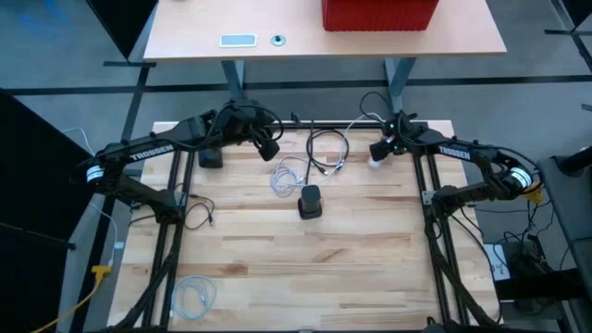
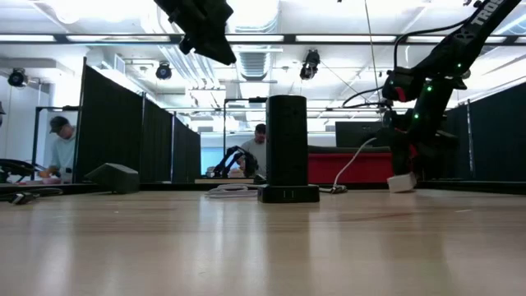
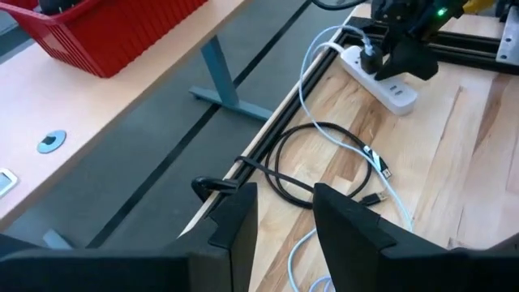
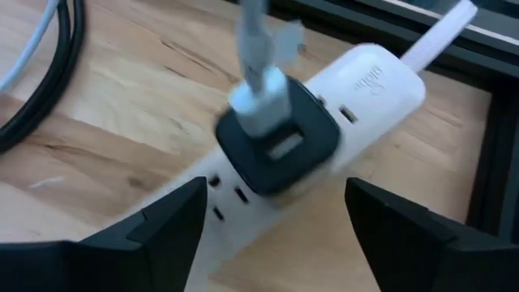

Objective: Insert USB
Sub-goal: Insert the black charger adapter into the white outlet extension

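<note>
A white power strip (image 4: 381, 77) lies flat near the table's far right edge, with a black adapter (image 4: 280, 146) plugged into it and a white USB plug (image 4: 259, 101) standing in the adapter. My right gripper (image 4: 272, 223) hovers open just above them, one finger on either side of the adapter and touching nothing. My left gripper (image 3: 284, 223) is open and raised over the far middle of the table, above a coiled black cable (image 3: 324, 134) whose connector ends (image 3: 375, 162) lie on the wood. A black tower hub (image 1: 310, 202) stands upright at the table's centre.
A loose white cable (image 1: 289, 176) lies between the left gripper and the hub. A small black box (image 1: 211, 157) sits far left, and another white coil (image 1: 191, 294) lies near left. Beyond the table stand a desk with a red basket (image 1: 379, 14) and people (image 2: 57, 144).
</note>
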